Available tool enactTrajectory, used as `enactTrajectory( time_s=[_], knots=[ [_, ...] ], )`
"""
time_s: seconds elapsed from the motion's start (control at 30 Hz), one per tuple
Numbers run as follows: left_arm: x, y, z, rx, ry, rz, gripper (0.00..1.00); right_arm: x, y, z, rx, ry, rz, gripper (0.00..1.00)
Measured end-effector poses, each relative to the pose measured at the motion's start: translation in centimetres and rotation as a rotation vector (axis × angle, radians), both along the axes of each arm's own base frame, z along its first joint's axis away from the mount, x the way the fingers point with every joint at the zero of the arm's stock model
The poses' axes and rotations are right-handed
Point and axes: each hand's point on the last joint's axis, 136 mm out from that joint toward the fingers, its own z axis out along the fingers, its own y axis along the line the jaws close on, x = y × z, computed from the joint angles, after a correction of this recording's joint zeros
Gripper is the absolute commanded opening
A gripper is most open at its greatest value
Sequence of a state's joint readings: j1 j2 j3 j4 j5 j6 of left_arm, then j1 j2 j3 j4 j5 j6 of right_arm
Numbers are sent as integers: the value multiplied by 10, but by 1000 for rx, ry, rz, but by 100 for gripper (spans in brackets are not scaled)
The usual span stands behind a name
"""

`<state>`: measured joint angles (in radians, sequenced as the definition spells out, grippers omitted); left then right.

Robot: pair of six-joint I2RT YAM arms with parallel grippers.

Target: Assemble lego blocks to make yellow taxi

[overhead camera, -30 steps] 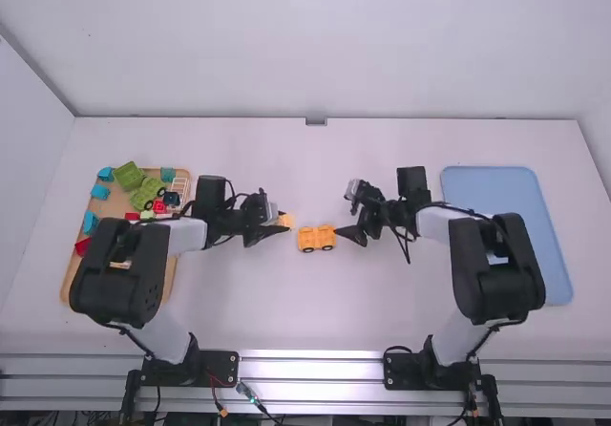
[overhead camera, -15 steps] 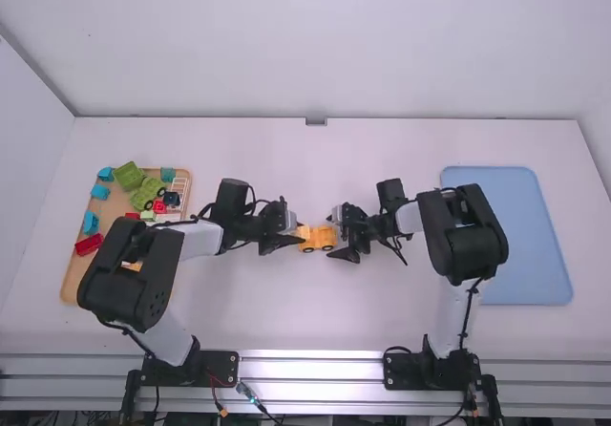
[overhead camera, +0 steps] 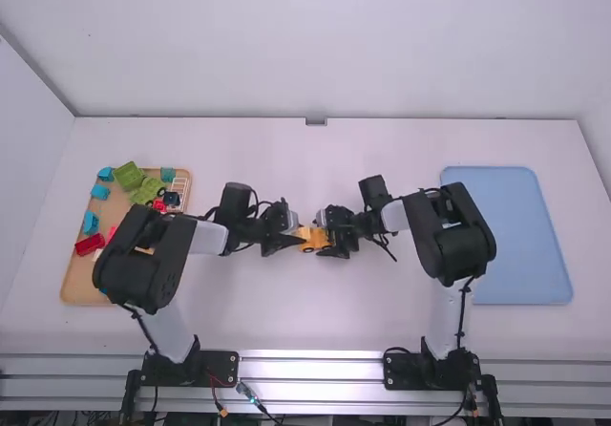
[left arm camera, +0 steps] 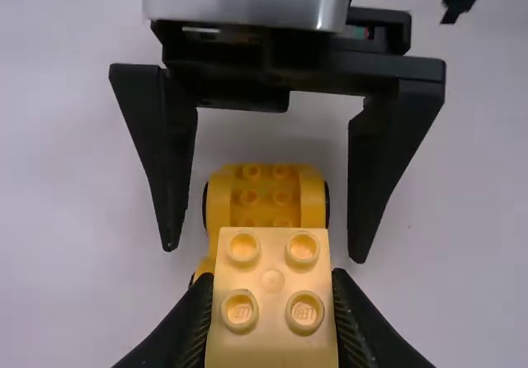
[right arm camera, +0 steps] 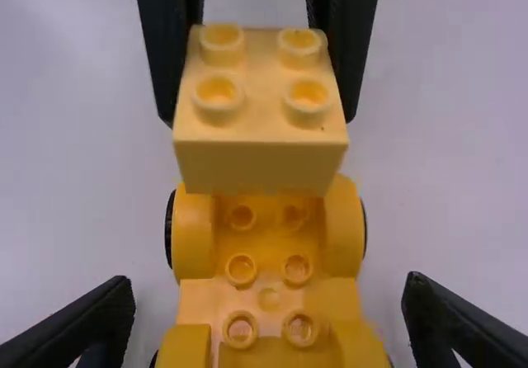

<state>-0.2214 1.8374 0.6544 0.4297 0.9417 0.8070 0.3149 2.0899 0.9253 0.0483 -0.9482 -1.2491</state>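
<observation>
A tan tray (overhead camera: 84,290) lies at the left of the bench (overhead camera: 258,311), holding green pieces (overhead camera: 127,176), teal blocks (overhead camera: 91,223), red blocks (overhead camera: 90,244), a dark blue piece (overhead camera: 172,199) and a white slatted piece (overhead camera: 179,187). The green and teal things sit toward its far end, the red ones nearer the middle. A blue tray (overhead camera: 520,244) lies at the right of the bench.

The left arm (overhead camera: 143,259) covers part of the tan tray, so some of what lies there is hard to make out. The right arm (overhead camera: 453,240) overlaps the near edge of neither tray's far end but hides a strip of the blue tray's left side.A tan tray (overhead camera: 84,290) lies at the left of the bench (overhead camera: 258,311), holding green pieces (overhead camera: 127,176), teal blocks (overhead camera: 91,223), red blocks (overhead camera: 90,244), a small dark blue piece (overhead camera: 172,199) and a white slatted piece (overhead camera: 179,187). The green pieces sit toward its far end. A blue tray (overhead camera: 520,244) lies at the right of the bench.

The left arm (overhead camera: 143,259) covers part of the tan tray, so some of its load is hard to make out. The right arm (overhead camera: 453,240) hides part of the blue tray's left side. In the high view, the two claws hide the ends of the yellow car base, which is on the bench between the trays.

The left claw (overhead camera: 297,234) is clamped on a pale yellow block (left arm camera: 272,257), which has four round studs on top. The block is over one end of the yellow car base (right arm camera: 268,290); whether they touch I cannot tell. The right claw (overhead camera: 325,238) is open, its fingers apart on either side of the base's other end.

The base is a deeper yellow, with rows of studs down its middle, rounded arches along its sides and black wheels (right arm camera: 364,228) just showing beneath them.
</observation>
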Motion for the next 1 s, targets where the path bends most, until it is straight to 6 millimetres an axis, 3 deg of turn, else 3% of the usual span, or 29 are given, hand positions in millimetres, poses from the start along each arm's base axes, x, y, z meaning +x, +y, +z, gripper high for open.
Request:
enactTrajectory(
  time_s=[0.2, 0.27, 0.3, 0.37, 0.6, 0.77, 1.0],
  knots=[
    [2, -2, -1, -9, 3, 6, 10, 3, -6, -4, -10, 4, -16, 61],
    [2, -3, -1, -9, 6, 6, 9, 4, -7, -4, 0, 9, -20, 59],
    [1, -3, -1, -9, 6, 5, 8, 4, -7, -4, 8, 13, -19, 52],
    [1, -4, -1, -8, 7, 2, 8, 4, -7, -4, 17, 16, -15, 50],
    [-4, -12, -3, 11, -26, -29, 2, 10, -4, -3, 31, 41, -46, 53],
    [3, -7, -7, 46, -14, -7, 2, 27, -3, -3, 16, 73, -145, 54],
    [27, -3, 16, 45, -34, -35, 2, 26, -3, -3, 2, 157, -186, 56]
  ],
)
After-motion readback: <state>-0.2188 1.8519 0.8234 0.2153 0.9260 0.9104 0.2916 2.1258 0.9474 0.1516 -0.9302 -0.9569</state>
